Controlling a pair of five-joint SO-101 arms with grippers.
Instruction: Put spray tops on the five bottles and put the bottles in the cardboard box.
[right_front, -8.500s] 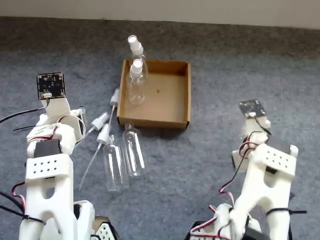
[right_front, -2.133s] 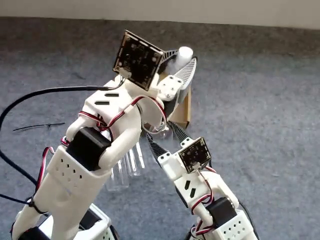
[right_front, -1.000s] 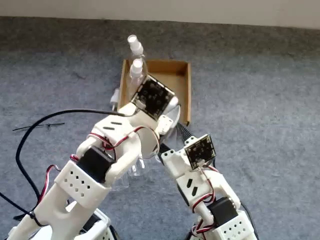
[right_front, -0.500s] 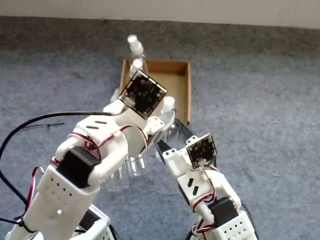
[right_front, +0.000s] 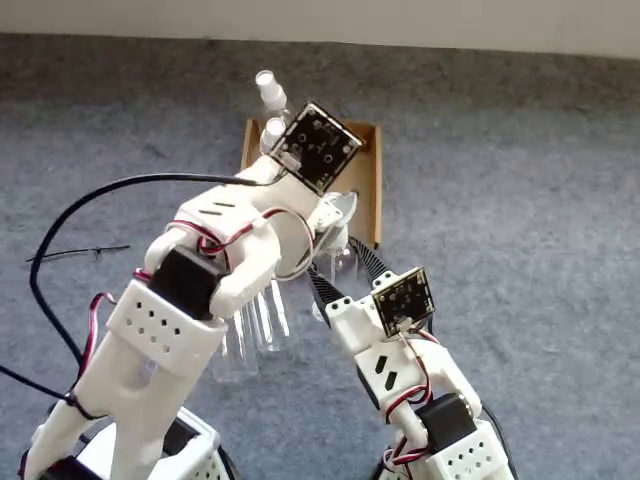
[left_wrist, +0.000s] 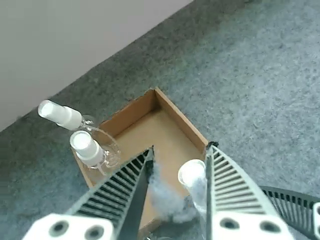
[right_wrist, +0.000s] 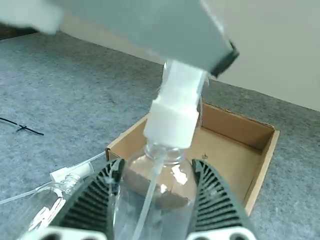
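Cardboard box (right_front: 378, 180) on the grey carpeted bench (right_front: 520, 200), open side up, with two capped bottles (left_wrist: 85, 147) at its far corner: one stands inside, the other stands inside too, against the far wall. Left arm (right_front: 220, 260) reaches over the near wall of the box; below it two uncapped bottles (right_front: 255, 330) lie side by side on the bench, a loose spray top (right_wrist: 70, 175) beside them. Right claw (right_wrist: 159, 162) is clamped on the body of a held bottle (right_wrist: 155, 192), upright just in front of the box. Left claw (left_wrist: 181, 148) has its fingers apart, straddling the spray top (right_wrist: 175, 110) that sits on this bottle's neck, dip tube hanging inside. Whether the top is threaded home cannot be told. Likely hazards: a twist from the left claw may spin the smooth bottle within the right claw instead of tightening; an off-axis pull may tilt the bottle or lift the top away.
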